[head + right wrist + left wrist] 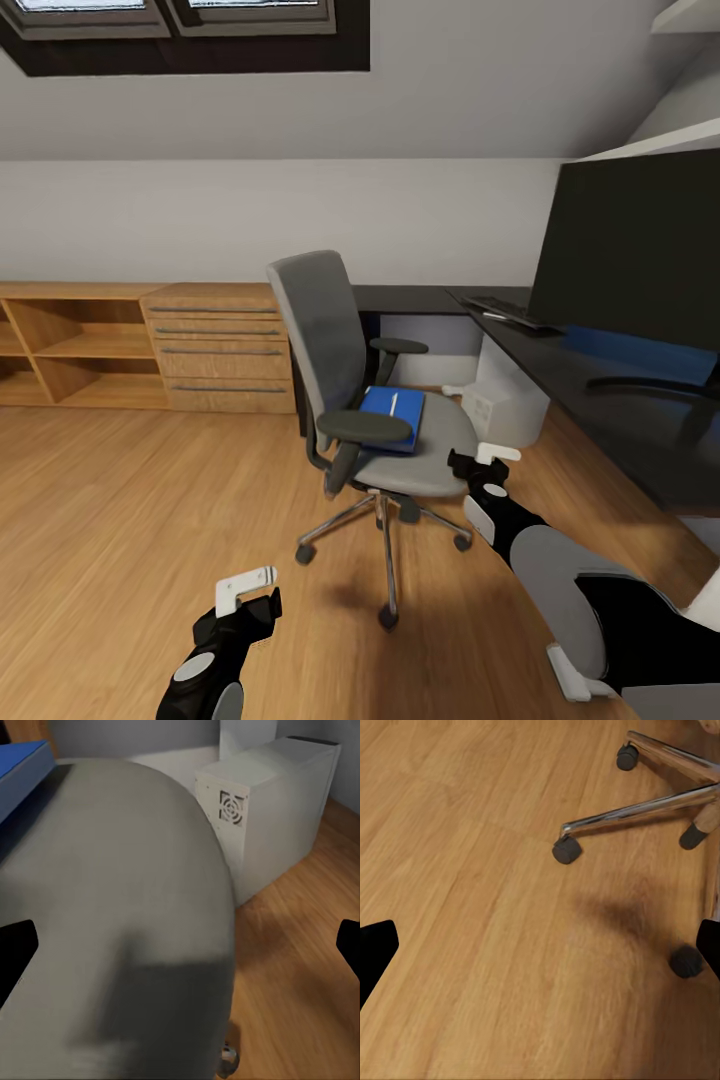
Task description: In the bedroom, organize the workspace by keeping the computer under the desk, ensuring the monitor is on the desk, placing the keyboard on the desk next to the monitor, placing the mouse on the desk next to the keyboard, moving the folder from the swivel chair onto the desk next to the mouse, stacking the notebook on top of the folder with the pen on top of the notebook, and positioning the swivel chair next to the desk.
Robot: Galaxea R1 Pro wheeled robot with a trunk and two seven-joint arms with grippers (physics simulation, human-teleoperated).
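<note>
My right gripper (484, 459), spread wide, is at the grey upholstered swivel chair (360, 390) seat's edge; left gripper (250, 592) is wide over bare wood plank floor (120, 500).

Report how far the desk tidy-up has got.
Done: the monitor and keyboard are on the desk, and the computer stands under it. In hand: the right tool, open and empty, hovers at the swivel chair seat's edge; the left tool hangs over the floor. Left: the folder lies on the seat with a white stick, probably the pen, on it.
</note>
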